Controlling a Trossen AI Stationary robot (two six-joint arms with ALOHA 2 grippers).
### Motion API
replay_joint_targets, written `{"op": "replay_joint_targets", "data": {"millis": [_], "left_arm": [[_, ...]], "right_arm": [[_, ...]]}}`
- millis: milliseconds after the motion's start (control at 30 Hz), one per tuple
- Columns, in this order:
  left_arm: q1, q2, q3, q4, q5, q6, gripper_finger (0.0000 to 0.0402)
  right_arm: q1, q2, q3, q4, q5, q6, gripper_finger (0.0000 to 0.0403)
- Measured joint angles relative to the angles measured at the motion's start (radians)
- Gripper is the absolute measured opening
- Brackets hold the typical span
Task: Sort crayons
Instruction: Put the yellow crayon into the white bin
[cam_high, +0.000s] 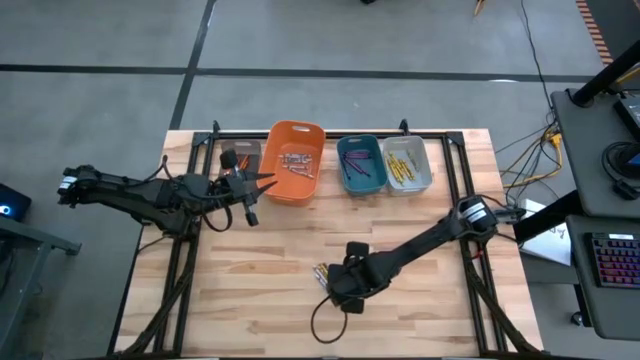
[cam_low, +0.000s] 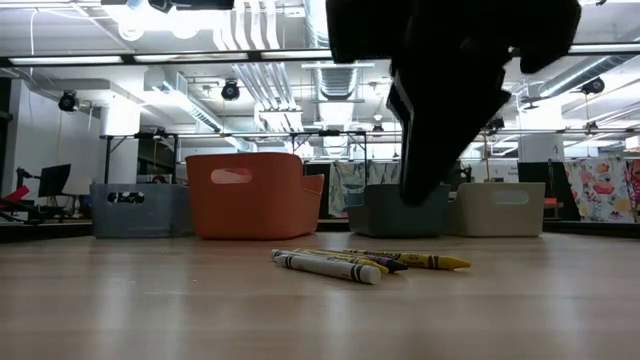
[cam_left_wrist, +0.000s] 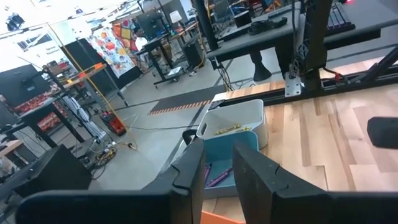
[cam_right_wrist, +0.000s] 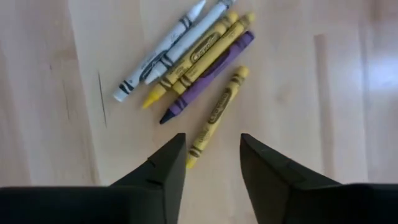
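Pale wooden planks make up the desk (cam_high: 420, 300), which stands on a grey concrete floor; the low view looks past it into a workshop hall with ceiling pipes and lamps.

Right fingers (cam_right_wrist: 163, 171): two dark prongs spread apart with nothing between them, poised just above the loose crayons (cam_right_wrist: 189, 59). The right gripper (cam_high: 343, 283) sits near the desk's front middle. Six paper-wrapped wax sticks lie flat there: two white ones, three yellow, one purple. Five lie side by side, touching, long axes parallel. The sixth, a yellow one (cam_right_wrist: 217, 111), lies just beside them at a slight angle, one end reaching the gap between the fingers. From above the cluster shows only as a small patch at the gripper's left edge; the arm covers the rest.

Left fingers (cam_left_wrist: 189, 171): a narrow gap, and they hold nothing. The left gripper (cam_high: 250, 185) hangs by the orange plastic bin (cam_high: 295, 133), which holds a heap of crayons too small to sort by colour. Right of it, a teal bin (cam_high: 361, 145) carries purple sticks and a pale grey bin (cam_high: 407, 146) yellow ones. A darker bin (cam_high: 241, 152) at the left is partly hidden by the left arm.
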Motion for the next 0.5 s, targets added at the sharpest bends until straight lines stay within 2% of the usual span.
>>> {"op": "replay_joint_targets", "data": {"millis": [100,500], "left_arm": [[0.000,0.000,0.000,0.001,0.000,0.000,0.0064],[0.000,0.000,0.000,-0.007,0.000,0.001,0.0064]], "right_arm": [[-0.006,0.021,-0.008,0.005,-0.033,0.018,0.0157],[-0.033,0.029,-0.044,0.086,-0.092,0.031,0.0159]]}}
